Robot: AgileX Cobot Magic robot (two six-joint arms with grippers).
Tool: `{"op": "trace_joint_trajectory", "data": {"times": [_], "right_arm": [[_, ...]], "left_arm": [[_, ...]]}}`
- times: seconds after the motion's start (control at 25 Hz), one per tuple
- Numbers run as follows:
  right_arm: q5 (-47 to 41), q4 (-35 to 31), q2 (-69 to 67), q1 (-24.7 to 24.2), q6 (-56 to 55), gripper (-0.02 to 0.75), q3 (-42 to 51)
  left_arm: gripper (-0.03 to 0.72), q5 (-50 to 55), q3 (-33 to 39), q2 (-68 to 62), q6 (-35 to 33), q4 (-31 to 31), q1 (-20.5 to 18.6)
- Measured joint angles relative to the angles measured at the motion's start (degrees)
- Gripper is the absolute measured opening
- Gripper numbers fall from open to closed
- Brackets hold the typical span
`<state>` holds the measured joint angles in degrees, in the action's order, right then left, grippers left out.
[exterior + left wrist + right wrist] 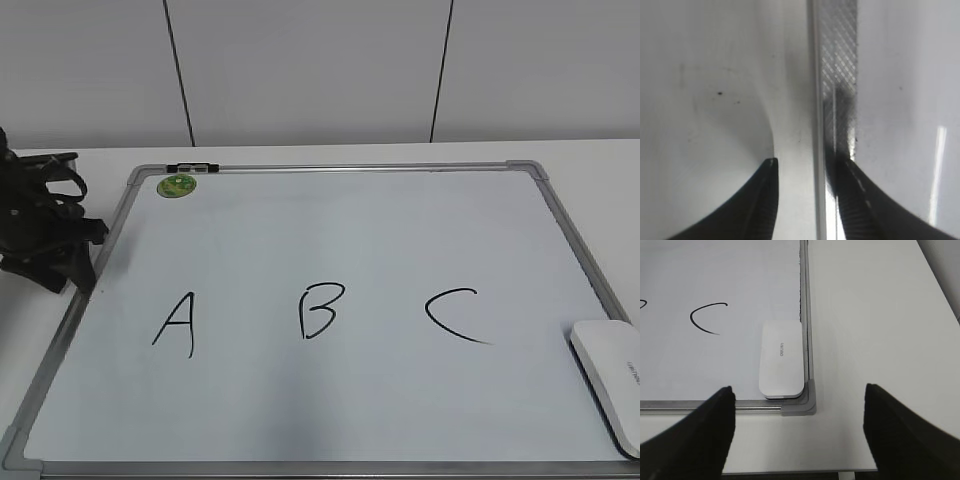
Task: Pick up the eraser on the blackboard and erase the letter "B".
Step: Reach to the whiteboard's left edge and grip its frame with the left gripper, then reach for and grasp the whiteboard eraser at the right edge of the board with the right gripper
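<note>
Eraser [783,360] lies flat in near right corner of blackboard [330,230], against frame, untouched. Letter "B" [321,311] intact at board centre. Right end effector [799,432] wide open, empty, hovering over near corner. Left end effector [807,197] slightly open, empty, at left frame.

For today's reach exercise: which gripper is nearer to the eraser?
Right. The right gripper hangs open just off the board's corner where the eraser lies against the frame. The left gripper sits at the whiteboard's opposite edge, far across from it.
</note>
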<state>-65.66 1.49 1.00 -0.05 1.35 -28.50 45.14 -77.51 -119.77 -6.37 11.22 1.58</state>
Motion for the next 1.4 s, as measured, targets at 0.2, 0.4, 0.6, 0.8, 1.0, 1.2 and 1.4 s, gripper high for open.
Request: {"op": "trace_joint_trajectory", "data": {"times": [0.2, 0.4, 0.6, 0.8, 1.0, 1.2, 1.4], "right_arm": [[0.0, 0.0, 0.0, 0.0, 0.0, 0.591, 0.0], [0.0, 0.0, 0.0, 0.0, 0.0, 0.591, 0.0], [0.0, 0.0, 0.0, 0.0, 0.0, 0.591, 0.0], [0.0, 0.0, 0.0, 0.0, 0.0, 0.591, 0.0], [0.0, 0.0, 0.0, 0.0, 0.0, 0.591, 0.0], [0.0, 0.0, 0.0, 0.0, 0.0, 0.591, 0.0], [0.0, 0.0, 0.0, 0.0, 0.0, 0.591, 0.0]], "left_arm": [[0.25, 0.33, -0.35, -0.4, 0.0, 1.04, 0.0], [0.115, 1.24, -0.79, -0.86, 0.0, 2.39, 0.0], [0.034, 1.36, -0.93, -0.86, 0.0, 2.5, 0.49], [0.033, 1.36, -0.93, -0.86, 0.0, 2.39, 0.83], [0.032, 1.36, -0.93, -0.86, 0.11, 2.27, 0.83], [0.033, 1.36, -0.93, -0.86, 0.2, 2.27, 0.83], [0.033, 1.38, -0.93, -0.86, 0.2, 2.27, 0.83]]}}
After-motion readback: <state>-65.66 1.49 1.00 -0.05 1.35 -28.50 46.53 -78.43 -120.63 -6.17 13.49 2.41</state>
